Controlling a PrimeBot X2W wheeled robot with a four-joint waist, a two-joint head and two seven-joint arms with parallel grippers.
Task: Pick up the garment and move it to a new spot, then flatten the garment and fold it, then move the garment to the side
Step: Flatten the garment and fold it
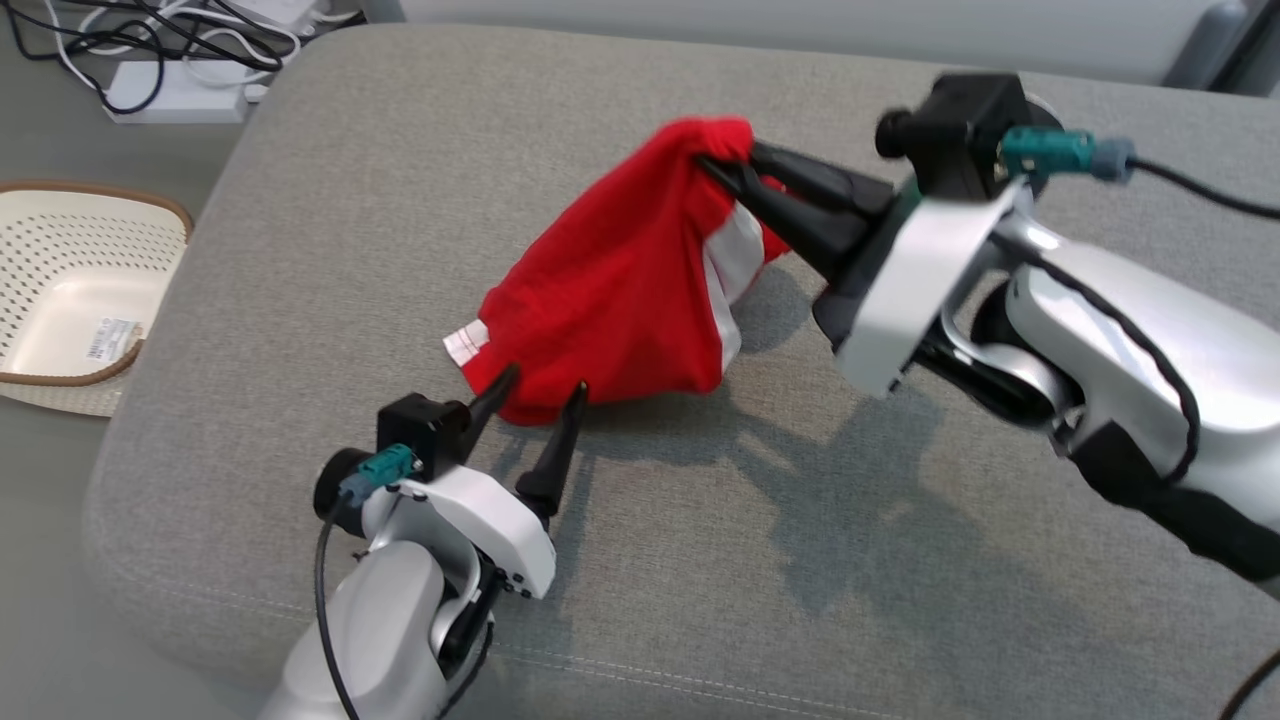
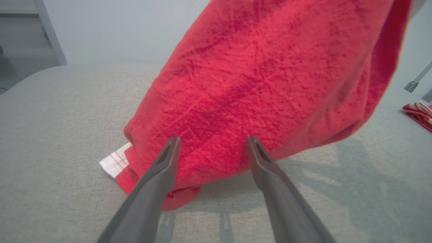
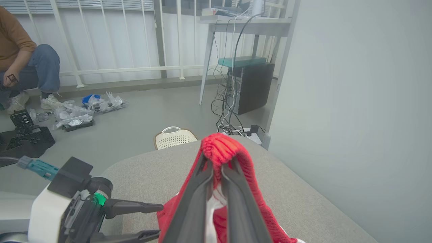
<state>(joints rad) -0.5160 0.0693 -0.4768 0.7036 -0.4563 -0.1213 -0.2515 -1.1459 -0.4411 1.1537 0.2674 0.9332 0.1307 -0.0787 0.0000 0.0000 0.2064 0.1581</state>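
1. Garment [image 1: 620, 290]: red knit cloth with white trim and a small white tab at its lower left corner. The top is bunched and raised off the grey cushion [image 1: 700, 560], and the lower edge rests on it near the cushion's middle.
2. Right gripper [image 1: 735, 160]: jaws closed tight on the bunched top fold of the garment, with red cloth draped over both tips. The arm reaches in from the right.
3. Left gripper [image 1: 545, 380]: jaws spread wide, holding nothing. Both tips are at the garment's lower edge; I cannot tell whether they touch the cloth.
4. Basket [image 1: 60, 300]: cream, perforated, brown rim. It is on the floor left of the cushion, well apart from the garment.
5. Power strip [image 1: 180, 95]: white, on the floor beyond the basket, among tangled black and white cables.
6. Second cloth [image 2: 418, 113]: red and white, lying on the cushion apart from the garment.
7. Person [image 3: 23, 60]: crouched on the floor across the room, in a brown top and blue jeans.
8. Desk [image 3: 243, 20]: pale, by the window railing, with a dark computer case [image 3: 253, 86] beneath.
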